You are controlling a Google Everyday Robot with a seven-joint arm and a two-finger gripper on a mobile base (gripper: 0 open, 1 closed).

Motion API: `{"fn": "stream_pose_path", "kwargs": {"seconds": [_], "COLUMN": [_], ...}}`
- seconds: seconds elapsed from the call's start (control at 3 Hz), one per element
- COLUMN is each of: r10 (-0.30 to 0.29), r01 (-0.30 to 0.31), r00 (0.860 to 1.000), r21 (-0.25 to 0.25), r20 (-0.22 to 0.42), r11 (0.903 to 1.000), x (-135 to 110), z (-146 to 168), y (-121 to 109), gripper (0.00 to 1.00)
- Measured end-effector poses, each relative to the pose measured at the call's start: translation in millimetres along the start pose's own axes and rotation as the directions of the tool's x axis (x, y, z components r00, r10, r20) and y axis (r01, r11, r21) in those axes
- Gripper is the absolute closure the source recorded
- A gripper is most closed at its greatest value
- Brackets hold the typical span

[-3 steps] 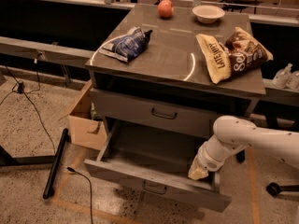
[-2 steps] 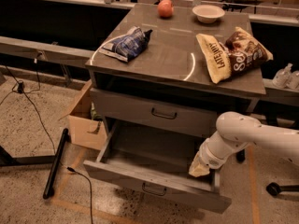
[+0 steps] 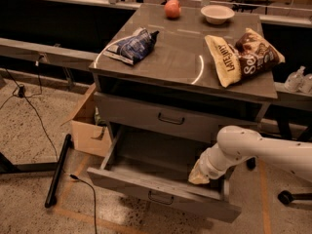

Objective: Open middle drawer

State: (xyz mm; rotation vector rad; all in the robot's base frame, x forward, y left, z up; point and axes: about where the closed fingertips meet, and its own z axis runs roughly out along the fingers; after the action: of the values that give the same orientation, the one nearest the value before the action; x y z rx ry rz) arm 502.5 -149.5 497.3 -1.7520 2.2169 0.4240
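Hovering gripper (image 3: 199, 175) inside open middle drawer (image 3: 127, 183), near its right front rim.

The gripper (image 3: 199, 175) hangs low in front of the grey cabinet (image 3: 180, 57), right of its middle. Below it and off to its left spreads a speckled stone floor (image 3: 29, 145) — crossed by orange tape lines (image 3: 83, 213) and a thin black cable (image 3: 36, 113). Well to its left, beside the cabinet, sits an open cardboard box (image 3: 87, 133). Above and behind it a long grey ledge (image 3: 44, 50) runs along a dark recess — the light is dim and warm.
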Motion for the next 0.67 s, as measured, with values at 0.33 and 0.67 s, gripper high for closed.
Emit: {"fn": "stream_pose_path", "kwargs": {"seconds": [0.33,0.67], "r10": [-0.039,-0.048], "r01": [0.038,0.048], "r00": [0.999,0.999], "r21": [0.045,0.049], "r20": [0.008,-0.001], "r11": [0.9983,0.9976], "x": [-4.3,1.8], "z": [19.8,42.8], "y": [-16.2,-23.7], "gripper": [1.00,1.00]}}
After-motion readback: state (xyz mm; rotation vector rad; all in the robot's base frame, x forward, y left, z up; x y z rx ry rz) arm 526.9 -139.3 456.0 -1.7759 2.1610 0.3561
